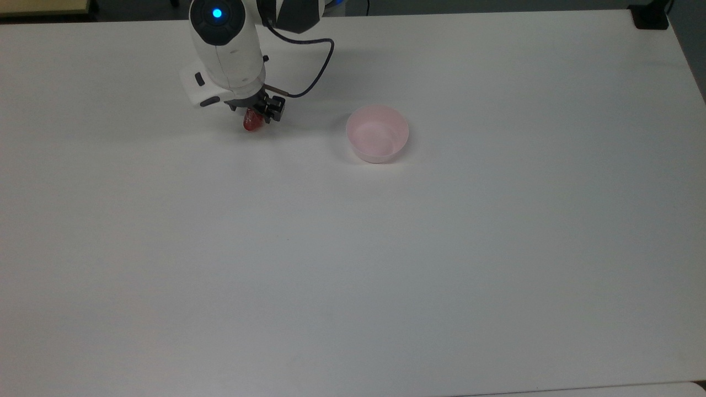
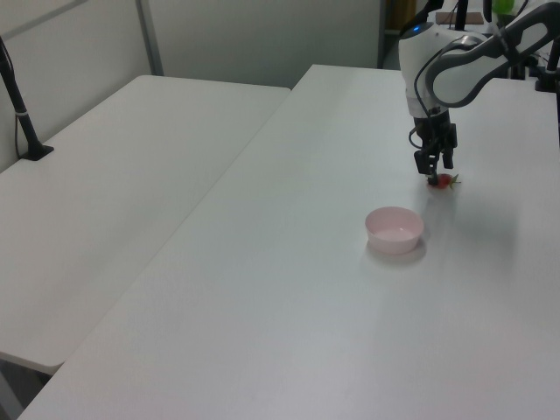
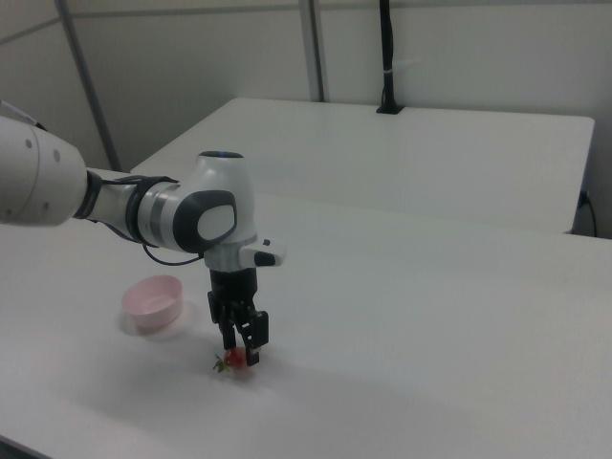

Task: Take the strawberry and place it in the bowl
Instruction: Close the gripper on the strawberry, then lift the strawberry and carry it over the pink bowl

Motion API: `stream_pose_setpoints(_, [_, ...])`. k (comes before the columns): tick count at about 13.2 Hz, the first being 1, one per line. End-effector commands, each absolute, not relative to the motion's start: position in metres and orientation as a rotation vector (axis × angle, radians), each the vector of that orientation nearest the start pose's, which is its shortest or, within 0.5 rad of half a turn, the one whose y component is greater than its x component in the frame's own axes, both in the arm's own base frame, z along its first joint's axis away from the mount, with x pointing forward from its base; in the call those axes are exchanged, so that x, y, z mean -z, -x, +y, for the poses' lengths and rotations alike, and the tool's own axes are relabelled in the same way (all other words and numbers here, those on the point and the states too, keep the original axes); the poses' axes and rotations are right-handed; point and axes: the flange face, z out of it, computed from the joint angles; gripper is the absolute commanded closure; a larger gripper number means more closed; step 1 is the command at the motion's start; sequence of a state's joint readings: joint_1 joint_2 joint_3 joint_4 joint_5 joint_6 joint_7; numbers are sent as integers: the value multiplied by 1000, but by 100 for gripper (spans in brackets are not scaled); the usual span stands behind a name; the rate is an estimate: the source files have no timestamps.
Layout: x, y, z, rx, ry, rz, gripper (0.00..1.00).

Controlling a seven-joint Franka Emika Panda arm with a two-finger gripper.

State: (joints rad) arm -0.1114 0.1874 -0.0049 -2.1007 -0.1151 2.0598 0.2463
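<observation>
While the claw [image 1: 255,117] sits low on the white worktop [image 1: 353,248] with its fingers parted around the strawberry [image 1: 251,122], the fruit lies on the surface, well apart from the pink bowl [image 1: 378,134] on the top view's right

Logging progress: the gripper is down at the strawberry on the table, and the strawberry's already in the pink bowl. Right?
Not quite. The gripper is down at the strawberry, but the top view shows the strawberry on the table, apart from the pink bowl, which holds nothing.
</observation>
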Motion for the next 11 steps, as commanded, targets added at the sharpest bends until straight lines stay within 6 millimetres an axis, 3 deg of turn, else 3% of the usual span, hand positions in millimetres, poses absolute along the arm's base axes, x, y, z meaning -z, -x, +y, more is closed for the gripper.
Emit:
stream_pose_setpoints(1, [-305,-542,-68,-333,3190,517,40])
stream_pose_setpoints(3, [-306,-542,-66,-332,3191,517,67])
stream_pose_setpoints(5, [-306,-542,-64,-332,3192,515,83])
stream_pose_setpoints(8, [-327,-543,-55,-320,3197,501,86])
stream_pose_setpoints(11, [-375,-557,-2,-328,3218,360,85])
